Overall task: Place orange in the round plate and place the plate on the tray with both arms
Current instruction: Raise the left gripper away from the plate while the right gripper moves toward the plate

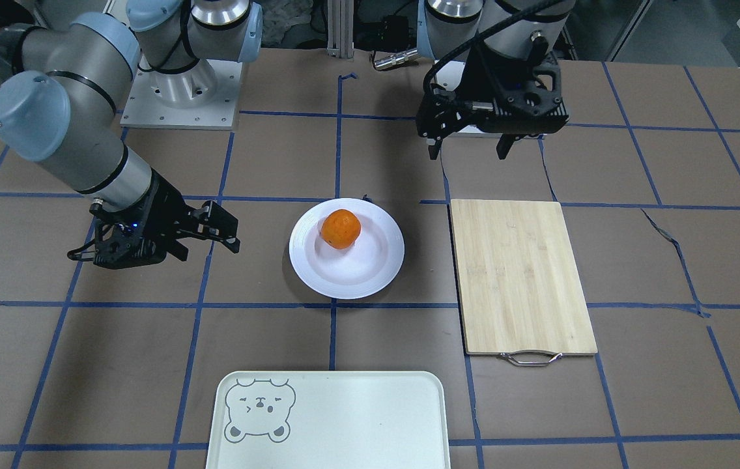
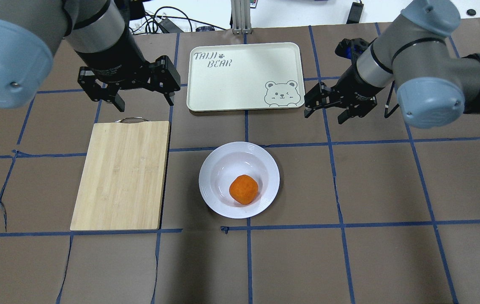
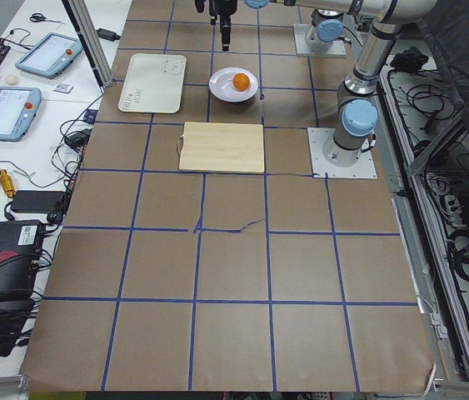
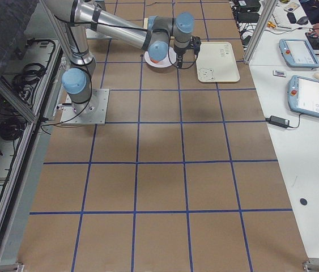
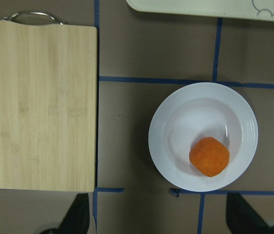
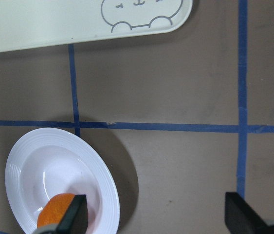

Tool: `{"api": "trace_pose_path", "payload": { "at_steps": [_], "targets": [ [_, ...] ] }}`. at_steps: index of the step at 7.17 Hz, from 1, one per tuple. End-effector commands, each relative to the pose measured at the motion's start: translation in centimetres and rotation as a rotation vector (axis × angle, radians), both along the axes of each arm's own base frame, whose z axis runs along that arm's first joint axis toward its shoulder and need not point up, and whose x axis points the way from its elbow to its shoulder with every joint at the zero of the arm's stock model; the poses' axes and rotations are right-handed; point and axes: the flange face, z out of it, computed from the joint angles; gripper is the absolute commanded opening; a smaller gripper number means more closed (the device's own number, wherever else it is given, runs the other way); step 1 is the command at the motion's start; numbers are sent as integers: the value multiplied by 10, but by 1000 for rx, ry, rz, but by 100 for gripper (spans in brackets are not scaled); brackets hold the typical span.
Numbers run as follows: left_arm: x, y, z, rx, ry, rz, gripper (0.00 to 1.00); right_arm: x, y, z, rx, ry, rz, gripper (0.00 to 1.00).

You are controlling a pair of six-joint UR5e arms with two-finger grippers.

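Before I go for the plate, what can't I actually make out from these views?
- The tray: front-facing view, its near edge is cut off by the bottom of the frame.
- The round plate: right wrist view, its lower part is cut off by the bottom of the frame.
- The orange: same view, partly behind a finger of the right gripper.

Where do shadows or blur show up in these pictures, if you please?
Right wrist view: the round plate casts a dark shadow to its right; the right gripper is out of focus. Left wrist view: the left gripper is blurred too. Overhead view: a soft dark patch lies on the table below the plate.
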Motion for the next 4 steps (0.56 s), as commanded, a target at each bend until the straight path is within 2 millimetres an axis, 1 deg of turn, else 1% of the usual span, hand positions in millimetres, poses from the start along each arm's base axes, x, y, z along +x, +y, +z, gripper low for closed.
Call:
{"api": "trace_pose_path", "payload": {
  "at_steps": [1, 2, 3, 4],
  "targets": [
    [16, -2, 12, -39, -2, 10, 100, 13, 16, -57, -98, -114, 25, 100],
    [16, -2, 11, -34, -1, 4, 100, 17, 20, -80, -94, -165, 32, 100],
    [17, 0, 14, -41, -1, 2, 100, 23, 20, -98, -105, -220, 84, 100],
    [17, 1, 16, -44, -1, 0, 100, 28, 17, -113, -113, -249, 99, 100]
  ]
}}
